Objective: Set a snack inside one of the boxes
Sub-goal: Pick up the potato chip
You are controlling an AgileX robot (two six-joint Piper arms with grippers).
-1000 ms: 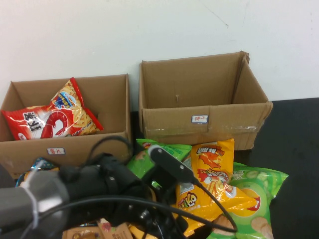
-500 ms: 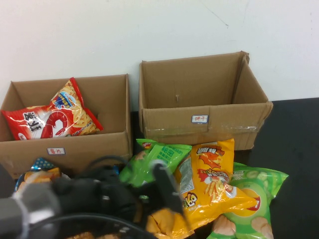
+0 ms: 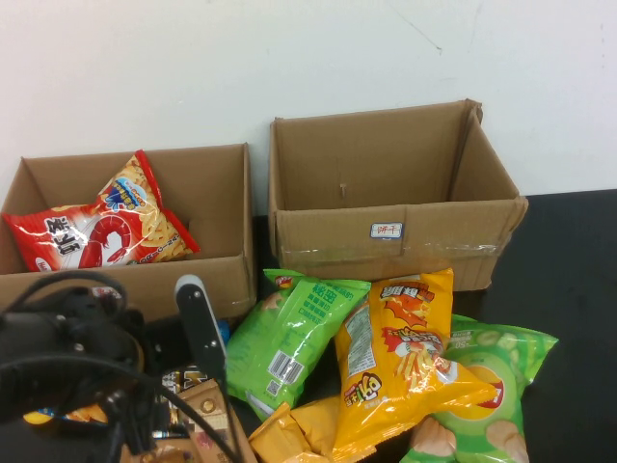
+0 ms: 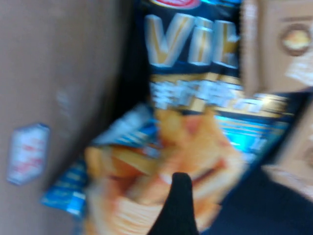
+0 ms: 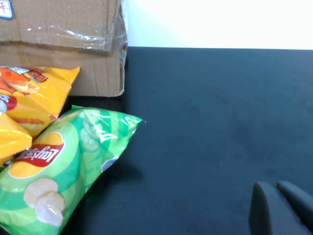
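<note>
Two open cardboard boxes stand at the back. The left box [image 3: 217, 207] holds a red snack bag [image 3: 96, 227]; the right box [image 3: 482, 227] holds nothing I can see. A pile of snacks lies in front: a green bag [image 3: 289, 338], a yellow bag [image 3: 410, 352] and a green Lay's bag [image 3: 492, 386]. My left gripper [image 3: 188, 313] hovers low in front of the left box, open, with one black finger [image 4: 177, 198] over a blue-and-orange snack bag [image 4: 195, 142]. My right gripper [image 5: 283, 205] is shut and empty above the black table, right of the Lay's bag [image 5: 54, 166].
Brown snack packets [image 3: 198, 415] lie under the left arm at the front. The black table [image 5: 220, 112] stretches to the right of the pile. A white wall stands behind the boxes. The right box corner [image 5: 98, 73] is near the Lay's bag.
My left arm has swung left, from over the middle of the pile to in front of the left box. The green bag now shows fully.
</note>
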